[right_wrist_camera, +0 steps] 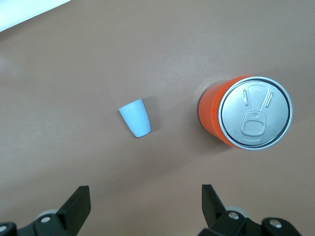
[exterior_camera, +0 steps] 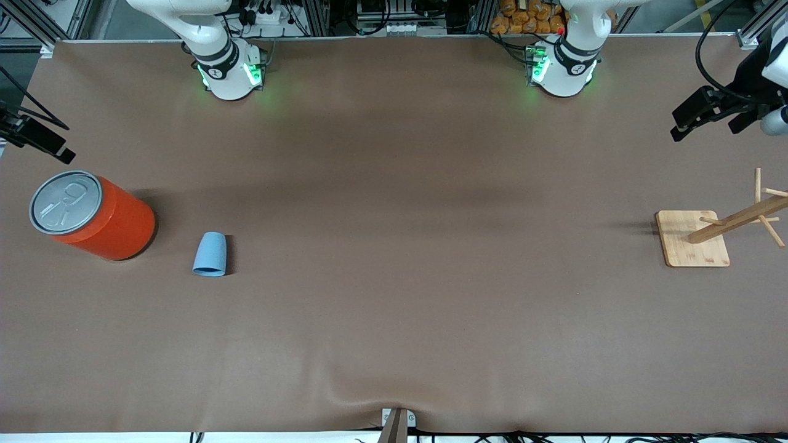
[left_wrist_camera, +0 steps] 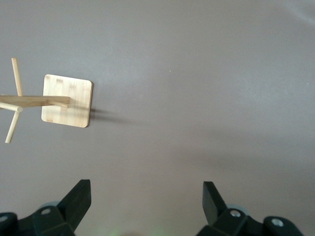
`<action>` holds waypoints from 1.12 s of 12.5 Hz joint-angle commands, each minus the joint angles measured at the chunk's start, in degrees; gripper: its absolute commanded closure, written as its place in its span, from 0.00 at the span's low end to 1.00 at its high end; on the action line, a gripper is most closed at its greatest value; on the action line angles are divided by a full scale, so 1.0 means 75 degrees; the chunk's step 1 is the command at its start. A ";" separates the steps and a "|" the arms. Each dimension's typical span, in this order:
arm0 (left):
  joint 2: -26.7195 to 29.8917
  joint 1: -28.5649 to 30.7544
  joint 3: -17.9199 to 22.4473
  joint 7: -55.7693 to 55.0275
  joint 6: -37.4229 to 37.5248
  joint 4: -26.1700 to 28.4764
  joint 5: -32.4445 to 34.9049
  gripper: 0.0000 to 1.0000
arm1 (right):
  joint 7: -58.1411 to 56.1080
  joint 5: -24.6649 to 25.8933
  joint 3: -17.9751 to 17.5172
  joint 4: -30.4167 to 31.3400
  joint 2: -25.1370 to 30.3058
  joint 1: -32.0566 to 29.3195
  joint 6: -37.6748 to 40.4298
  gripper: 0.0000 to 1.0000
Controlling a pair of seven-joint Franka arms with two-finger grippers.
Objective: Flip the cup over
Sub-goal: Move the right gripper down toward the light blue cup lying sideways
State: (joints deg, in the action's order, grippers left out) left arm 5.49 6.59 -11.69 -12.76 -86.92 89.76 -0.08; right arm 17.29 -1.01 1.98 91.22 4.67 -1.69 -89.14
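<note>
Went through all three views. Only from the front view: the whole layout at once, with the cup [exterior_camera: 210, 254] and the orange can [exterior_camera: 92, 215] down at the right arm's end of the table [exterior_camera: 394, 320] and a wooden peg stand [exterior_camera: 693, 247] well apart from them at the left arm's end. From the right wrist view, only cup and can, plus a straight-down look at the can's grey pull-tab lid. From the left wrist view, only the stand on its square base.

Counted one cup, one can, one stand, two grippers.

As for the cup: lying on its side on the bare table, near the can but not touching it, a little nearer to the front camera than the can. Long axis running roughly near-to-far, wide end pointing toward the front camera, narrow end toward the arm bases. Can't see into the mouth from any view.

Left gripper [left_wrist_camera: 145, 189]: hanging over the left arm's end of the table, near the stand, fingers spread wide, gripping nothing. Right gripper [right_wrist_camera: 145, 194]: hanging over the right arm's end by the can, likewise spread wide and empty. Much easier to judge both finger gaps from the wrist views than from the front.
</note>
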 commanded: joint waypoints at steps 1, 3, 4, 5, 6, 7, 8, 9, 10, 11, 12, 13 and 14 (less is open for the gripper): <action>-0.0193 0.0070 -0.0035 0.0143 0.0163 -0.0319 -0.0025 0.00 | -0.0008 0.0100 -0.0124 -0.0104 -0.0036 -0.0126 -0.0010 0.00; -0.0205 0.0070 -0.0023 0.0143 0.0175 -0.0343 -0.0002 0.00 | -0.0008 0.0088 -0.0124 -0.0093 -0.0036 -0.0115 -0.0010 0.00; -0.0194 0.0082 -0.0023 0.0166 0.0175 -0.0331 -0.0002 0.00 | -0.0008 0.0100 -0.0124 -0.0093 -0.0036 -0.0126 0.0002 0.00; -0.0193 0.0070 -0.0023 0.0155 0.0210 -0.0285 -0.0002 0.00 | -0.0020 0.0100 -0.0124 -0.0093 -0.0036 -0.0127 0.0014 0.00; -0.0182 0.0093 -0.0035 0.0097 0.0338 -0.0249 -0.0002 0.00 | -0.0009 0.0100 -0.0136 -0.0093 -0.0036 -0.0127 0.0014 0.00; -0.0182 0.0082 -0.0047 0.0085 0.0467 -0.0237 -0.0002 0.00 | -0.0020 0.0089 -0.0136 -0.0093 -0.0036 -0.0138 0.0014 0.00; -0.0182 0.0094 -0.0058 0.0096 0.0468 -0.0226 -0.0025 0.00 | -0.0020 0.0088 -0.0136 -0.0093 -0.0036 -0.0138 0.0014 0.00; -0.0135 0.0094 -0.0058 0.0085 0.0468 -0.0121 -0.0037 0.00 | -0.0020 0.0042 -0.0136 -0.0093 -0.0048 -0.0150 0.0025 0.00; -0.0088 0.0094 -0.0058 0.0073 0.0468 -0.0016 -0.0048 0.00 | -0.0009 0.0018 -0.0136 -0.0093 -0.0094 -0.0127 0.0049 0.00; -0.0076 0.0105 -0.0047 0.0084 0.0457 -0.0003 -0.0083 0.00 | -0.0020 0.0007 -0.0147 -0.0081 -0.0164 -0.0069 0.0049 0.00; -0.0076 0.0105 -0.0047 0.0073 0.0456 -0.0003 -0.0084 0.00 | -0.0043 0.0006 -0.0147 -0.0046 -0.0409 0.0002 0.0049 0.00; -0.0076 0.0094 -0.0047 0.0061 0.0456 0.0009 -0.0084 0.00 | -0.0160 0.0006 -0.0147 -0.0092 -0.0840 0.0049 0.0049 0.00; -0.0076 0.0105 -0.0047 0.0073 0.0456 0.0032 -0.0084 0.00 | -0.0312 -0.0005 -0.0147 -0.0035 -0.0996 0.0061 0.0049 0.00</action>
State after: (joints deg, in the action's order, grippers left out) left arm 4.37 6.67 -11.69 -12.67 -84.01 89.54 -0.08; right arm 16.67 -1.06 1.10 91.62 1.35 -1.44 -88.87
